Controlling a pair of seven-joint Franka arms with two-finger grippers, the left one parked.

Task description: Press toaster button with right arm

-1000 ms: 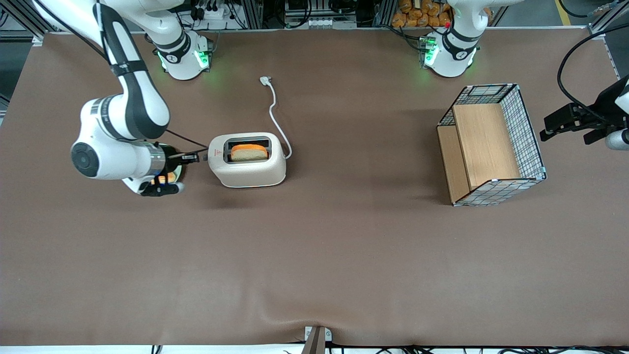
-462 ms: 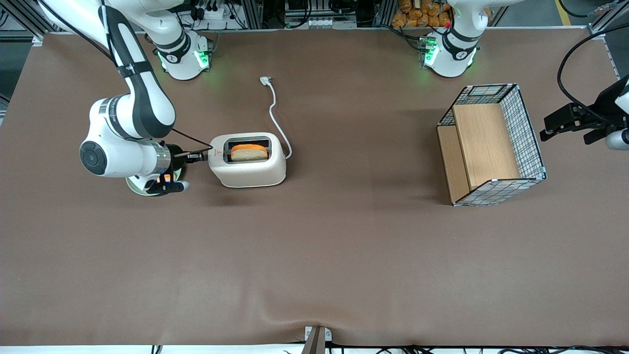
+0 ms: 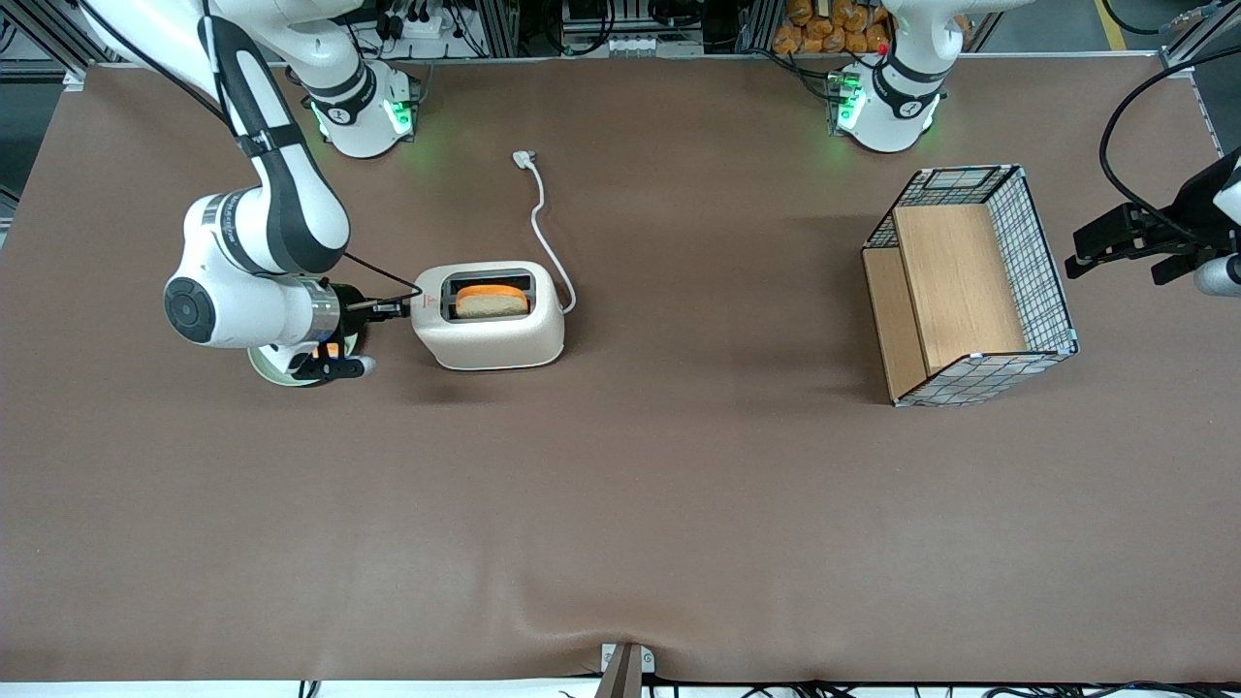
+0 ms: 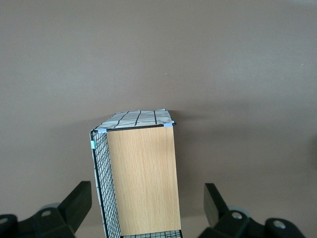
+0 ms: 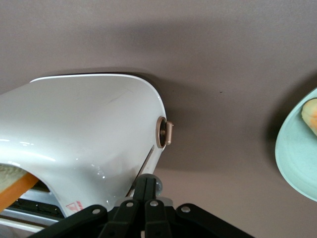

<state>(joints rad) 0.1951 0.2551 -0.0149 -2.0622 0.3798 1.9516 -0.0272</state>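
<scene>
The cream-white toaster [image 3: 490, 330] stands on the brown table with a slice of bread [image 3: 493, 301] in its slot, a red mark [image 3: 424, 303] on top and a white cord [image 3: 543, 228]. My right gripper points steeply down at its narrow end. My gripper [image 3: 393, 310] is shut, its fingertips against that end by the red mark. In the right wrist view the shut gripper [image 5: 146, 182] rests on the grey toaster button [image 5: 158, 185], which it mostly hides. A round tan knob [image 5: 164, 133] sits on the toaster's end [image 5: 89, 129] near it.
A pale green plate [image 3: 281, 370] with orange food lies under my wrist; its rim also shows in the right wrist view [image 5: 297, 158]. A wire basket with wooden panels [image 3: 970, 286] lies toward the parked arm's end of the table, also in the left wrist view [image 4: 141, 173].
My arm's elbow and wrist have shifted slightly toward the toaster. The fingertips stay at the toaster's narrow end. The toaster and bread have not moved.
</scene>
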